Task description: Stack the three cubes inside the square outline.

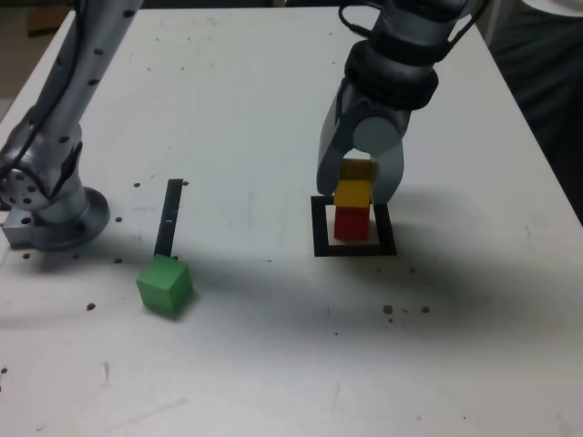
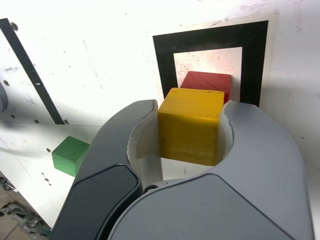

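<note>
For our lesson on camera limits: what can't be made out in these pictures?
- Red cube's underside: hidden against the table, exterior view.
- Red cube's lower part: behind the yellow cube, wrist view.
- Arm's upper stretch: cut off by the exterior view's top edge.

You've got a smooth yellow cube [image 2: 191, 125] with a soft, slightly glossy sheen, while the red cube [image 2: 212, 81] and the green cube [image 2: 69, 155] look flatter and more matt. Your gripper [image 2: 191, 127] looks like smooth satin grey plastic or painted metal, can't tell which, with rougher, worn-looking inner edges. The white tabletop [image 1: 246, 364] is smooth but scuffed and speckled, your square outline [image 2: 255, 65] looks flat matt black, and that's dark, creased cloth-like stuff [image 1: 537, 82] off at the exterior view's far right.
</note>
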Tool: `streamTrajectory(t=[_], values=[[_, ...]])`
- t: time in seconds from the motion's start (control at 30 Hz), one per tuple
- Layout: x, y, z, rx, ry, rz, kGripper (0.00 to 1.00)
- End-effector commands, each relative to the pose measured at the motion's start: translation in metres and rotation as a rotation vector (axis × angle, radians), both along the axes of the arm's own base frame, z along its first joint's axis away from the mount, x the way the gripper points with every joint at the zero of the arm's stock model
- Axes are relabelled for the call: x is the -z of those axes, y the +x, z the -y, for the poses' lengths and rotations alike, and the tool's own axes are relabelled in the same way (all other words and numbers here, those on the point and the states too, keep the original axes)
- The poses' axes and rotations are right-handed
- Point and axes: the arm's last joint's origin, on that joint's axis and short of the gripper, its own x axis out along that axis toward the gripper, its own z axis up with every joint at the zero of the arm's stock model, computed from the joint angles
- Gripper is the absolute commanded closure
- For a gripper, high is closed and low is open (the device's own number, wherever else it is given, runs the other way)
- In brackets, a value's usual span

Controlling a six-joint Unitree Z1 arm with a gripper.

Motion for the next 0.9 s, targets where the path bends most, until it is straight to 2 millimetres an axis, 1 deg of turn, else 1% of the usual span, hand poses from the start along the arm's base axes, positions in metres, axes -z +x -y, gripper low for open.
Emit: streamTrajectory(t=[0.0, 0.03, 0.07, 0.1, 0.27, 0.3, 0.37, 0.63, 0.73, 0.87], values=[[0.002, 0.001, 0.0, 0.001, -0.003, -0.004, 0.7], [0.002, 0.002, 0.0, 0.002, -0.005, -0.004, 0.68], [0.003, 0.002, 0.0, 0.002, -0.006, -0.005, 0.64], [0.003, 0.002, 0.0, 0.003, -0.008, -0.006, 0.57], [0.006, 0.002, 0.0, 0.008, -0.019, -0.005, 0.08], [0.007, 0.002, 0.0, 0.008, -0.021, -0.006, 0.03], [0.007, 0.002, 0.0, 0.007, -0.022, -0.008, 0.01], [0.004, -0.005, 0.0, 0.004, -0.023, -0.013, 0.0], [-0.001, -0.013, -0.002, 0.001, -0.018, -0.007, 0.0], [-0.013, -0.03, -0.003, -0.001, -0.006, 0.004, 0.0]])
